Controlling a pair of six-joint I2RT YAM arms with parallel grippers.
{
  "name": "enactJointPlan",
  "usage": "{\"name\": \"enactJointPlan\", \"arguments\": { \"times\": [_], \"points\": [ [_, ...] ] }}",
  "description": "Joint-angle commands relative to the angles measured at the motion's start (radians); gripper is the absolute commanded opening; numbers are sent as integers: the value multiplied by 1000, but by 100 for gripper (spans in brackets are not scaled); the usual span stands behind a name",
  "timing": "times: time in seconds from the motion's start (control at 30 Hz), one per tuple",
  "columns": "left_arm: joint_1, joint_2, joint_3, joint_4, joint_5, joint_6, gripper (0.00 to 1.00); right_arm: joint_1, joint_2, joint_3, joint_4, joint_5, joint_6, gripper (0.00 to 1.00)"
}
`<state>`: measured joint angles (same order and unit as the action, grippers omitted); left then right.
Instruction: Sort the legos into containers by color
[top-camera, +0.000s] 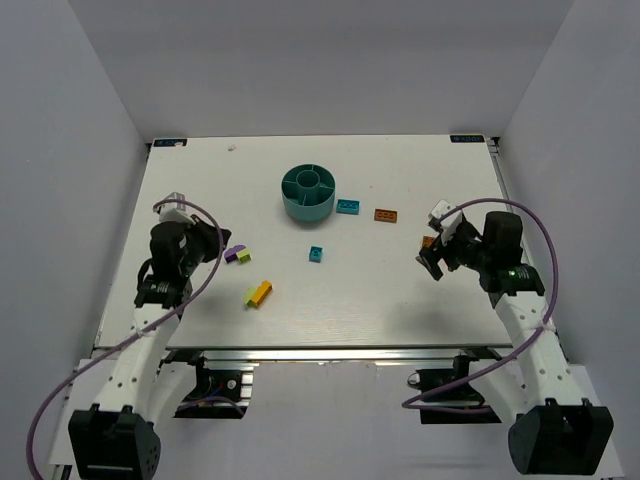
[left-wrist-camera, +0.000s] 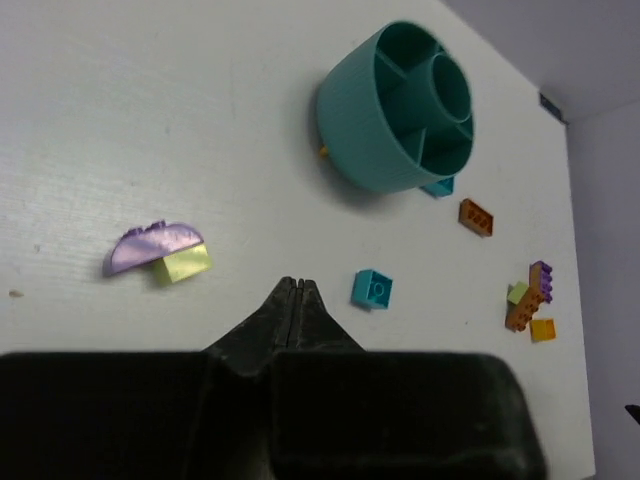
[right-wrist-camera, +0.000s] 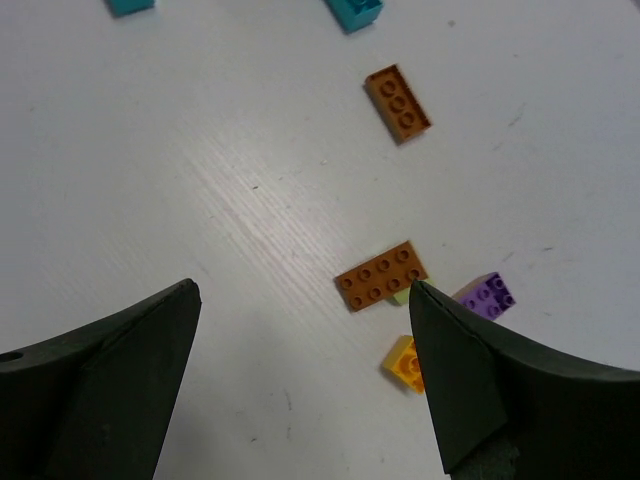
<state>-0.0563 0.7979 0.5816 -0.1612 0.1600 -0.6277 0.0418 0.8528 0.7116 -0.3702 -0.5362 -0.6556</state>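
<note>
No legible txt, nos. or brand marks in any view. Only candidates: two small dark stickers at far corners of table (top-camera: 400, 290). Left tag (top-camera: 166, 143), upper left of overhead frame; right tag (top-camera: 466, 138), upper right. Both too small to read. Left wrist cam: right tag (left-wrist-camera: 553, 107) near upper right edge, blurred, unreadable.
</note>
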Motion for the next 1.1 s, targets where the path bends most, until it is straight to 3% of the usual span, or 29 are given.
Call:
{"name": "enactJointPlan", "arguments": {
  "times": [0.0, 0.03, 0.07, 0.1, 0.13, 0.17, 0.2, 0.23, 0.27, 0.37, 0.4, 0.57, 0.73, 0.87, 1.07],
  "points": [
    [-5, 79, 79, -98, -15, 11, 6, 6, 52, 51, -104, -129, -110, 89],
    [-10, 131, 93, -128, -48, 11, 26, 6, 74, 63, -111, -148, -101, 89],
    [-16, 159, 118, -156, -72, 8, 39, 6, 86, 72, -128, -160, -102, 86],
    [-29, 190, 133, -210, -95, 6, 51, 7, 97, 80, -140, -189, -101, 71],
    [-39, 220, 150, -233, -146, 3, 69, 7, 118, 84, -145, -200, -92, 59],
    [-48, 286, 184, -254, -187, 3, 77, 7, 129, 86, -130, -202, -69, 43],
    [-65, 323, 204, -305, -213, -7, 82, 7, 152, 88, -121, -203, -29, 13],
    [-69, 360, 225, -328, -258, -13, 85, 7, 163, 94, -121, -208, -16, 8],
    [-79, 424, 263, -359, -272, -23, 87, 9, 173, 107, -124, -217, -3, 18],
    [-94, 527, 322, -405, -329, -27, 89, 9, 206, 129, -119, -211, 20, 79],
    [-106, 547, 355, -426, -338, -11, 89, 9, 212, 130, -119, -211, 20, 83],
    [-119, 606, 417, -466, -350, 171, 89, 9, 215, 129, -150, -225, -77, 86],
    [-135, 626, 455, -498, -243, 368, 86, 9, 250, 150, -291, -367, -232, 79],
    [-227, 626, 437, -480, -221, 512, 90, 9, 272, 160, -308, -398, -251, 75],
    [-278, 621, 434, -427, -287, 663, 90, 9, 285, 167, -303, -390, -263, 79]
  ]
}}
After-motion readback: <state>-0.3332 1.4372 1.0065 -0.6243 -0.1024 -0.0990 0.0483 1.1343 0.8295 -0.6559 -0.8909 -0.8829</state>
